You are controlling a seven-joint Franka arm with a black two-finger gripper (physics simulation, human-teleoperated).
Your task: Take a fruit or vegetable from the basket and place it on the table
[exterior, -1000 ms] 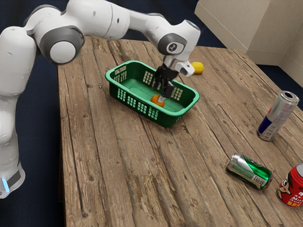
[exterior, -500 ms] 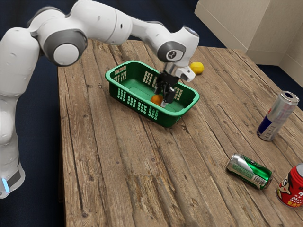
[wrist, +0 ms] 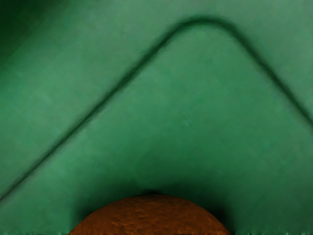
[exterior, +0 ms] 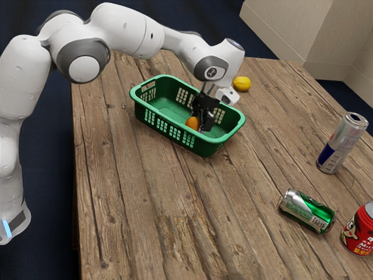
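Wooden tabletop [exterior: 145, 216], with your fingers [exterior: 207, 121] down at the orange [exterior: 192, 123] inside the basket [exterior: 147, 106]

At the exterior view's left you have dark blue floor [exterior: 49, 192], and in front of it your white arm [exterior: 83, 63], arching up and over toward the exterior view's right. Next comes the green plastic basket, set on the tabletop, its sides pierced with small openings. Your orange lies down in it, near the long side that faces the camera. The fingers reach in below the rim right at the orange; you cannot tell from these pictures whether they are released or clenched on it. In the wrist view, you get the fruit's rounded top directly under the hand, against the green basket bottom with its dark, bent groove.

Farther along, beyond the basket, a yellow lemon [exterior: 242, 84] sits on the tabletop. Then you come to a green and silver can [exterior: 307, 210] on its side, a pale wall [exterior: 317, 35] in the background, a silver and blue can [exterior: 342, 144] standing upright, and, last, a red can [exterior: 359, 232], upright and partly cut off by the picture's edge.
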